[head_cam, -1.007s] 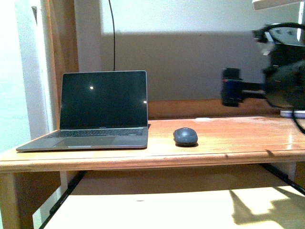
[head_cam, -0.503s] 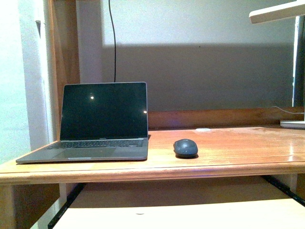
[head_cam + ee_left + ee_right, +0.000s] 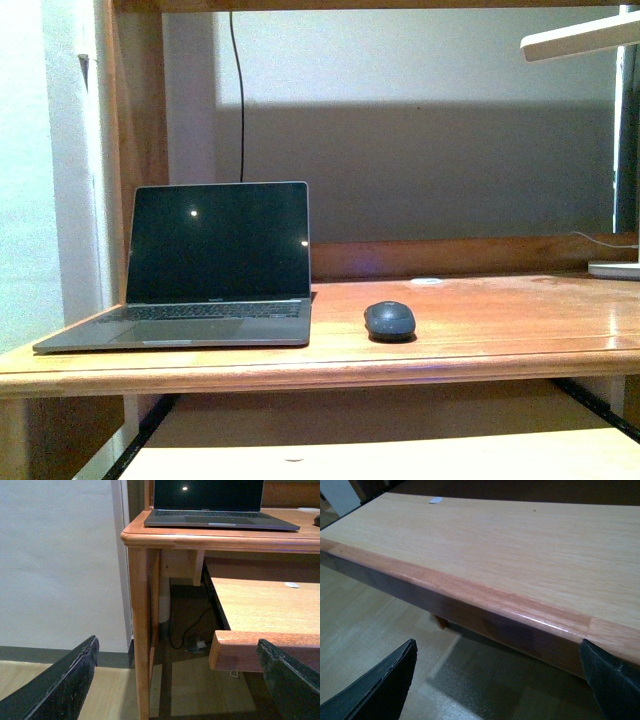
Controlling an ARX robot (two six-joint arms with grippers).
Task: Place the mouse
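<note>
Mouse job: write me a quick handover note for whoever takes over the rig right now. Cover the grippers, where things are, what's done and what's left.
Left gripper: open, empty, low in front of the desk, facing its left leg.
Right gripper: open, empty, low before the pull-out shelf.
Mouse: flat on the desk, right of the laptop, with a gap between them; neither gripper is near it.
Done: the mouse looks placed, and nothing holds it.
Left: probably nothing; just confirm that this spot is the wanted one.
</note>
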